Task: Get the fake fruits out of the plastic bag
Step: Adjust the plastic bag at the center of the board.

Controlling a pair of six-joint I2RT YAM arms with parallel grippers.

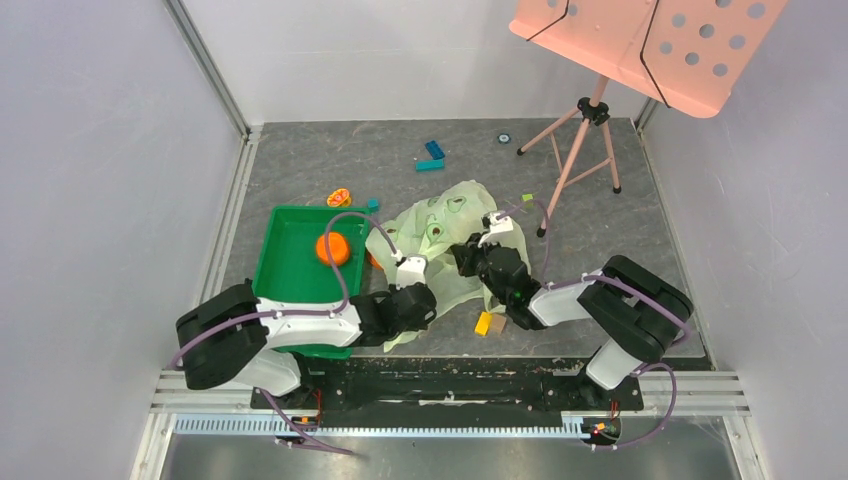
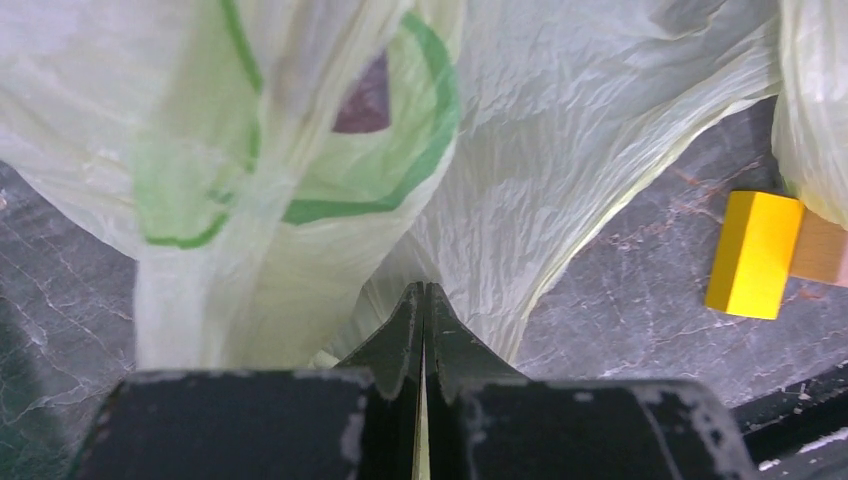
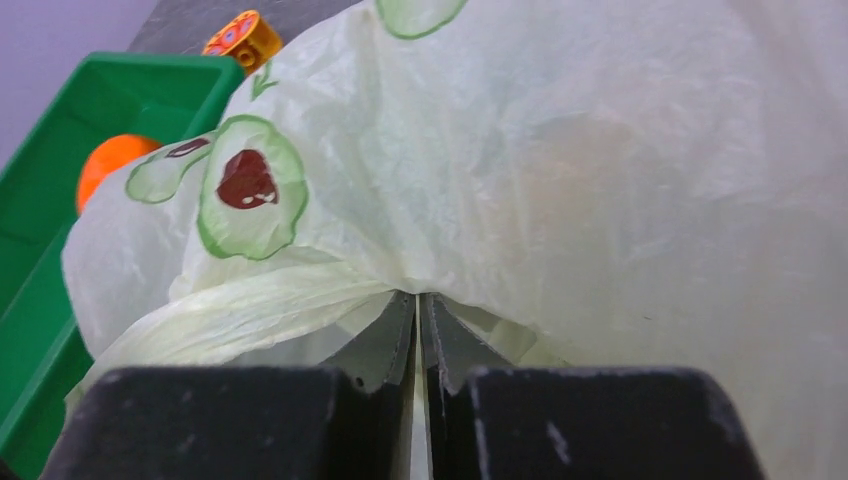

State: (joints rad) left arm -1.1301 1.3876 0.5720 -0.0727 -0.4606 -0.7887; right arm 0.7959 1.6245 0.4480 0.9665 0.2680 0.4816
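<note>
pinching the avocado-printed plastic bag, the left fingers and right fingers each clamp its film.

One plastic bag; one green tray; one round orange fruit; one yellow block.

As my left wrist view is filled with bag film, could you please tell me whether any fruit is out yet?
Observer: Yes, the round orange fruit lies in the green tray, left of the plastic bag.
Operator: Thank you. Is the right arm on the bag as well?
Observer: It is. The right wrist view shows the right gripper shut on a fold of the bag.
Operator: Is anything else lying near the tray?
Observer: A small orange piece lies just beyond the tray's far edge.
</note>
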